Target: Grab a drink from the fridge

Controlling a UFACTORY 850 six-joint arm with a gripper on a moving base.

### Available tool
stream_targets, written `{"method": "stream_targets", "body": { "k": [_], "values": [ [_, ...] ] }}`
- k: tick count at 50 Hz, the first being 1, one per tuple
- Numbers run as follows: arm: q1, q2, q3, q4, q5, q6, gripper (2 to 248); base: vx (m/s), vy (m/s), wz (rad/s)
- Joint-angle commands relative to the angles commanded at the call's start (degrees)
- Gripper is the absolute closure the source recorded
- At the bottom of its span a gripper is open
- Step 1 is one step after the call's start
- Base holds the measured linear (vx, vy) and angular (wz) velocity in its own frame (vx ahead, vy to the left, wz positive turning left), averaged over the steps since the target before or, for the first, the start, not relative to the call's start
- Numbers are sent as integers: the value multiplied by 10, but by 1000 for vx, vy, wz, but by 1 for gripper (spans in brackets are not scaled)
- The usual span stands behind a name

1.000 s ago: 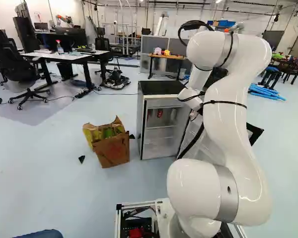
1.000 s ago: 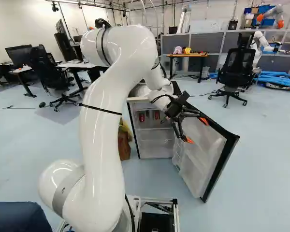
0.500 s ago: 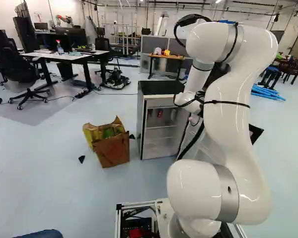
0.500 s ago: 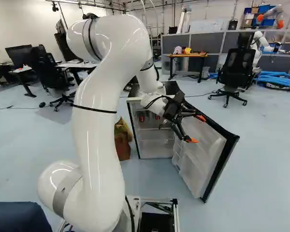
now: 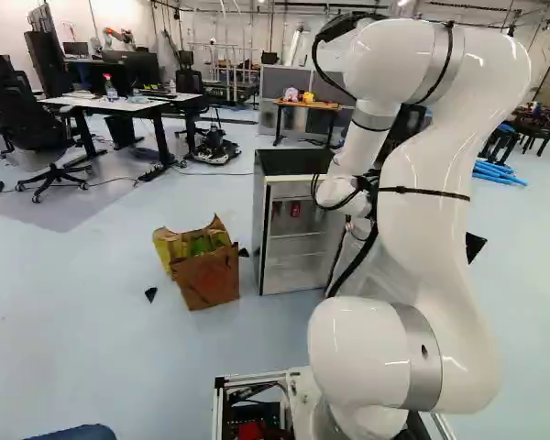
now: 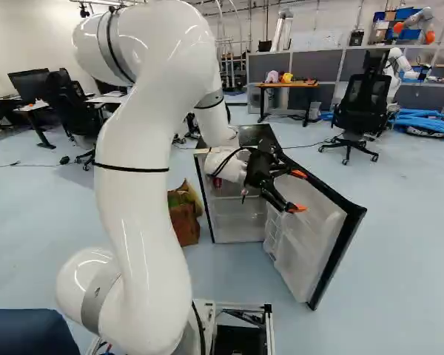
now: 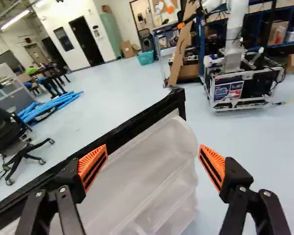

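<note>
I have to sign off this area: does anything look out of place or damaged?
The brown paper bag beside the mini fridge looks torn, its rim ragged, and a small black scrap lies loose on the floor near it, like litter. The fridge door stands wide open, but that fits fetching a drink.

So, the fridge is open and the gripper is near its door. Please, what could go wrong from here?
The gripper is open and aimed at the fridge door, so going forward could push or pinch it. Also, the red can stands inside the fridge, away from where the gripper points; turning towards it may knock the door.
</note>
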Motion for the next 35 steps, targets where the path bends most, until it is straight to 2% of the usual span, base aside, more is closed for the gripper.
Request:
{"method": "stream_targets", "body": {
  "k": [35],
  "values": [
    [48, 92, 140, -211, 0, 0, 3, 0, 0, 0]
  ]
}}
